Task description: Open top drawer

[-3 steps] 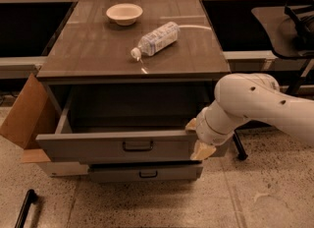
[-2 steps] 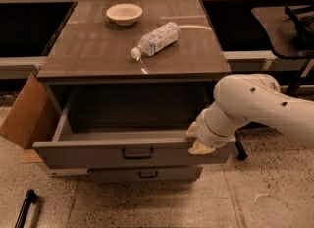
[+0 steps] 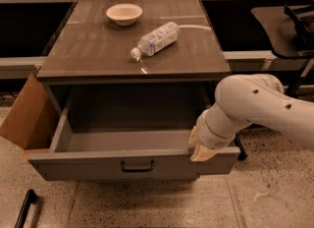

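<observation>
The top drawer [image 3: 98, 168] is standing well out of the cabinet under the table [image 3: 98, 55], its deep box lying open and, as far as I can see, bare inside. The hand [image 3: 201, 148] is sitting right at the drawer's front panel, up at the top edge and close to the right-hand end as I am looking at it. The white arm [image 3: 260, 104] is reaching in from that same side. Whether the hand is clamped on the edge or only hooked over it, I cannot tell from where I am standing. What matters for the next move is this: the drawer front is running left to right, its travel is straight out toward the floor in front, and the hand is contacting it far off centre. The small black handle [image 3: 137, 166] is lying well to the left of the hand, untouched. A pull from that corner is likely to skew the box on its runners, so I am judging that any further draw needs to go squarely outward. Up on the table a bottle [image 3: 157, 39] is lying on its side, well apart from a bowl [image 3: 124, 13].
</observation>
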`<state>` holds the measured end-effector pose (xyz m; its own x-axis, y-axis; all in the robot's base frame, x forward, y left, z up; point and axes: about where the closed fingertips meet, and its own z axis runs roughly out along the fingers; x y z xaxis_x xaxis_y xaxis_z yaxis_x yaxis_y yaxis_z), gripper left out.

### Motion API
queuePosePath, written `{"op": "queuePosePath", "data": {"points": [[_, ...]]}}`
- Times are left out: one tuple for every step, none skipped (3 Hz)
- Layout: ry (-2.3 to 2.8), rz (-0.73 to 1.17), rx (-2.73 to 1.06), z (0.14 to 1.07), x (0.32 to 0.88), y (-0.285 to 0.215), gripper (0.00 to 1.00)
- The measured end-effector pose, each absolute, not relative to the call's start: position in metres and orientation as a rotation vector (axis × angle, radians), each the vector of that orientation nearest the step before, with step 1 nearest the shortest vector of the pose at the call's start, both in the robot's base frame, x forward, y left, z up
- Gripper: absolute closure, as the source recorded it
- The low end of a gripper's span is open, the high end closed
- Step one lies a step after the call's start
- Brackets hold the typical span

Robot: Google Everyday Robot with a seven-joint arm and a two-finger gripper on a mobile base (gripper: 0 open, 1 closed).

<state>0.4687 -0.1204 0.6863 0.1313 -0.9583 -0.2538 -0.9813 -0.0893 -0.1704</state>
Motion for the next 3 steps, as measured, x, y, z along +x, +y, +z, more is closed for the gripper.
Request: {"op": "queuePosePath", "data": {"points": [[1.889,0.108,-2.119,0.687,0.468,-0.120,0.39],[1.887,0.106,-2.120,0.689,0.469,-0.122,0.08],[1.878,0.110,-2.119,0.696,0.476,-0.134,0.00]]}}
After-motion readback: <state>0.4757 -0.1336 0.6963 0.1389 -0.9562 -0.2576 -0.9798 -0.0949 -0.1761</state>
